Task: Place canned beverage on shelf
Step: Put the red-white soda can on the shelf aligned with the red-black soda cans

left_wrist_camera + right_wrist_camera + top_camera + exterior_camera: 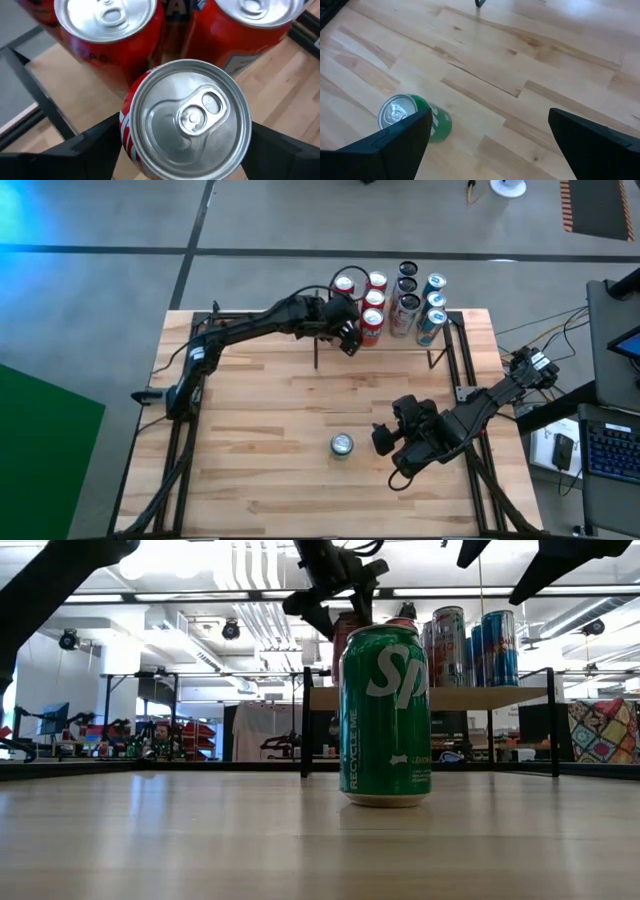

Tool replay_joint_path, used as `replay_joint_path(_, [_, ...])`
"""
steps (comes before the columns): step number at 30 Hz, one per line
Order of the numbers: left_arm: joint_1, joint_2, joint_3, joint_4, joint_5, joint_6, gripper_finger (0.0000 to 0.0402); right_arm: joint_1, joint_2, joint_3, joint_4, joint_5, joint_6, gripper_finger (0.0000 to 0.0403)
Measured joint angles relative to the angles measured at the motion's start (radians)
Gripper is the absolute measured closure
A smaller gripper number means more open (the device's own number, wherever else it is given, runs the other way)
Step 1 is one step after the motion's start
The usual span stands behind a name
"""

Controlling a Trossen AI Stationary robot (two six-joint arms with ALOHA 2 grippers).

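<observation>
A red can [186, 112] stands upright between the fingers of my left gripper [185, 150], which is opening around it over the shelf [397, 343] at the table's far edge. In the high view the gripper [352, 332] is at the near left of the can rows. Two more red cans [107, 30] stand just beyond on the light-wood plank [480, 698]. A green can [342, 445] stands upright on its base on the tabletop near the middle. My right gripper [386, 438] hangs open just to its right, with the green can [412, 119] beside one finger and untouched. My left gripper has the red can's wall [126, 131] between its two fingers, one on each side just below the top rim. The fingers slant down at it from the table's near left. The can is upright; its base is hidden, so I cannot tell whether it stands on the plank.
Several red, silver and blue cans [432, 300] crowd the shelf in rows, with tall ones [470, 635] at its right. Black uprights [305, 725] carry the plank. Bare tabletop [260, 460] lies to the left and in front of the green can.
</observation>
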Motion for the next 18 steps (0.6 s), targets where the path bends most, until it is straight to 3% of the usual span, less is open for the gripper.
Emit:
replay_joint_path(5, [0.02,0.0,-0.006,0.013,-0.001,-0.003,0.0053,0.0,0.0,0.0,0.003,-0.002,0.0,0.0014])
replay_joint_path(18, [0.044,-0.001,0.023,0.004,0.016,0.019,0.0055,0.013,0.003,0.0,0.031,-0.017,0.033,0.0014])
